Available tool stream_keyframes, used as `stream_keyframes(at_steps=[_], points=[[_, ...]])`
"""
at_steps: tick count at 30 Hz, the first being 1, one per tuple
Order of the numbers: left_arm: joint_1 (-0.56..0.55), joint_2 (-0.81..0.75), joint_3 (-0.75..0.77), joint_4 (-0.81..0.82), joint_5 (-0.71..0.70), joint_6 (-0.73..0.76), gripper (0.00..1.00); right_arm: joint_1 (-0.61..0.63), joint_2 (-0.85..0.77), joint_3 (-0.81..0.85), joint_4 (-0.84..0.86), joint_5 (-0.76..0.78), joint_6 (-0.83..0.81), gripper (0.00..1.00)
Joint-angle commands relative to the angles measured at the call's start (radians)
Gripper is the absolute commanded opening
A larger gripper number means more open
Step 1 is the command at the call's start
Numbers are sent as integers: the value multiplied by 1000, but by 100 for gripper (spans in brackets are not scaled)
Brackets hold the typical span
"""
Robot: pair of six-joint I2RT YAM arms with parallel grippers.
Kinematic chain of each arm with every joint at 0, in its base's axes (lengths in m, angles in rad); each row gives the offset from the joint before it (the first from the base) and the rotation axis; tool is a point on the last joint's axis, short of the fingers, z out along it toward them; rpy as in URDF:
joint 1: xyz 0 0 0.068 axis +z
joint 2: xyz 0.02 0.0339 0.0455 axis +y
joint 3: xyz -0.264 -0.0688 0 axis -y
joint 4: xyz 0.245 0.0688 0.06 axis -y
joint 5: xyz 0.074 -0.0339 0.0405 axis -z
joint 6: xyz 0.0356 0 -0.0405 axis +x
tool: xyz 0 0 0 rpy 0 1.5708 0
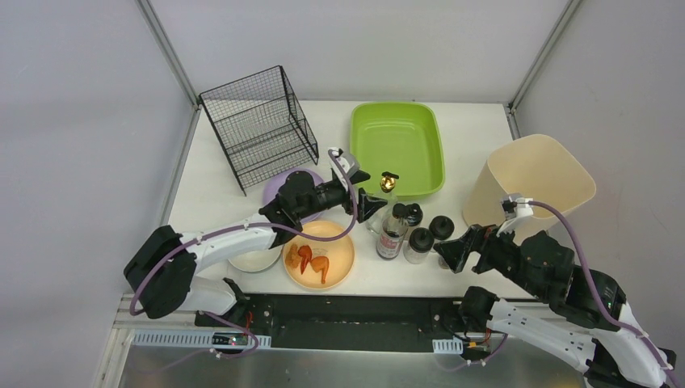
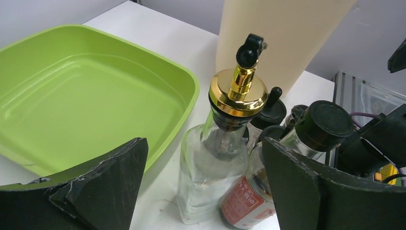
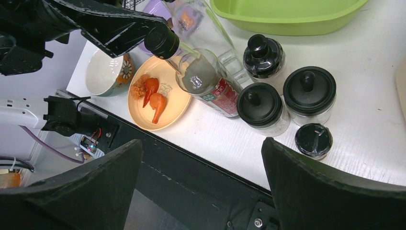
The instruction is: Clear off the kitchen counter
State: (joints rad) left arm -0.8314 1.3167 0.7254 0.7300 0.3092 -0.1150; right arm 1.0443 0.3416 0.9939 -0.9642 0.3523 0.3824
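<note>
On the kitchen counter (image 1: 470, 129), bottle (image 3: 203, 79) with red label (image 3: 222, 93), lettering unreadable

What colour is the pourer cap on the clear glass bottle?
Gold pourer cap, black tip; clearest in the left wrist view.

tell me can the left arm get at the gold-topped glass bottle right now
Probably yes: the left gripper is open and faces the gold-topped glass bottle with nothing between them. The red-label bottle crowds one side, so a finger may bump it.
</note>
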Motion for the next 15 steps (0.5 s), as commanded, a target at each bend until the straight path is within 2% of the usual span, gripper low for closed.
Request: stream_keyframes(at_steps=[1, 15], points=[[-6, 51, 44, 142, 44, -41, 92, 4, -9, 31, -10, -8, 14, 99], [-9, 156, 97, 250, 75, -106, 79, 4, -22, 0, -28, -12, 34, 99]])
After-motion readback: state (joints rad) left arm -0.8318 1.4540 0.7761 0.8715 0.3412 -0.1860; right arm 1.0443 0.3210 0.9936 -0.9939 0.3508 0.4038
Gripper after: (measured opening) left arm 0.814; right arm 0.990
